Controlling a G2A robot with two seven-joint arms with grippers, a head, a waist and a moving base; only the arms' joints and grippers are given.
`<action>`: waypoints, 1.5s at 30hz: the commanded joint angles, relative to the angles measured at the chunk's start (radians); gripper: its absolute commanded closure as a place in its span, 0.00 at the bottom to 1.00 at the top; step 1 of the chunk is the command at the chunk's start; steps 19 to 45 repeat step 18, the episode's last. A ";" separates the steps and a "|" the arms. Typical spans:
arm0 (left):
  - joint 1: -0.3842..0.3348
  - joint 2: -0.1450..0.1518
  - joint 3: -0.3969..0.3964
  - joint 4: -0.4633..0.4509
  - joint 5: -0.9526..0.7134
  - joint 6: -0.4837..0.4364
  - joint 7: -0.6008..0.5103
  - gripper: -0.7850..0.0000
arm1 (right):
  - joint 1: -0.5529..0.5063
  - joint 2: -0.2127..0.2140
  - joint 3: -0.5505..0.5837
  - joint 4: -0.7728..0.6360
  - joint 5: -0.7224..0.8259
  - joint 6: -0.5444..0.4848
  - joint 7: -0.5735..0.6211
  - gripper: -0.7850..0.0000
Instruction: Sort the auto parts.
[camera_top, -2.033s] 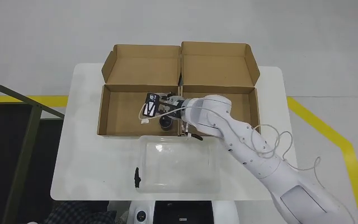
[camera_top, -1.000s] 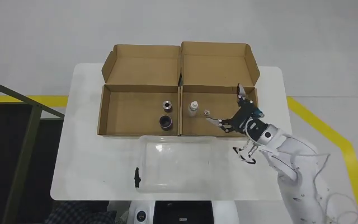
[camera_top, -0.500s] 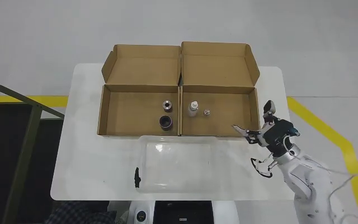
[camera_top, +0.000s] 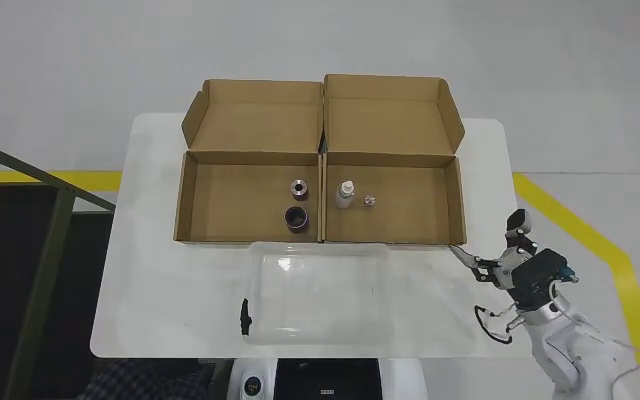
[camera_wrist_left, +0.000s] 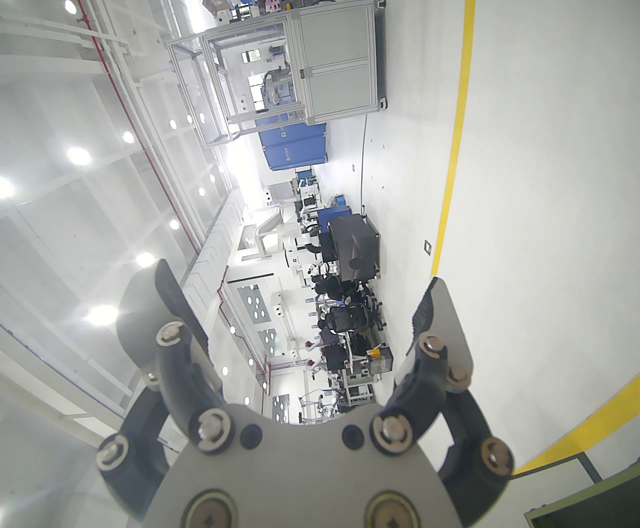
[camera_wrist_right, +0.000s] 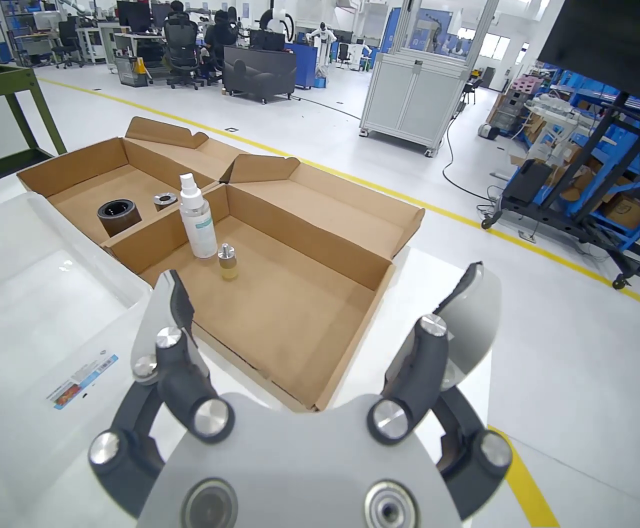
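Observation:
Two open cardboard boxes stand side by side on the white table. The left box (camera_top: 215, 205) holds a dark ring (camera_top: 295, 217) and a small metal cylinder (camera_top: 298, 186). Inside the right box (camera_top: 420, 205) stand a white spray bottle (camera_top: 345, 193) and a small brass fitting (camera_top: 369, 201); the right wrist view shows that bottle (camera_wrist_right: 197, 225) and fitting (camera_wrist_right: 228, 262) too. My right gripper (camera_top: 492, 252) hangs open and empty off the table's right front corner, beyond the right box. My left gripper (camera_wrist_left: 305, 305) is open, empty, and faces the hall away from the table.
A clear plastic bin (camera_top: 315, 295) sits in front of the boxes. A small black part (camera_top: 243, 318) lies on the table at the bin's left front corner. Both box lids (camera_top: 390, 120) stand open at the back.
My right arm pulled back from inside the left box, swept right across the right box, and now hangs off the table's right front corner. The ring, bottle and fitting are now uncovered.

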 joint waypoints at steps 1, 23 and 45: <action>0.000 0.000 0.000 0.000 0.000 0.000 0.000 0.00 | -0.015 0.000 0.012 0.002 0.002 0.003 -0.013 0.00; 0.000 0.000 0.000 0.000 0.000 0.000 0.000 0.00 | -0.042 0.002 0.032 0.020 0.003 -0.006 -0.042 0.00; 0.000 0.000 0.000 0.000 0.000 0.000 0.000 0.00 | -0.042 0.002 0.032 0.020 0.003 -0.006 -0.042 0.00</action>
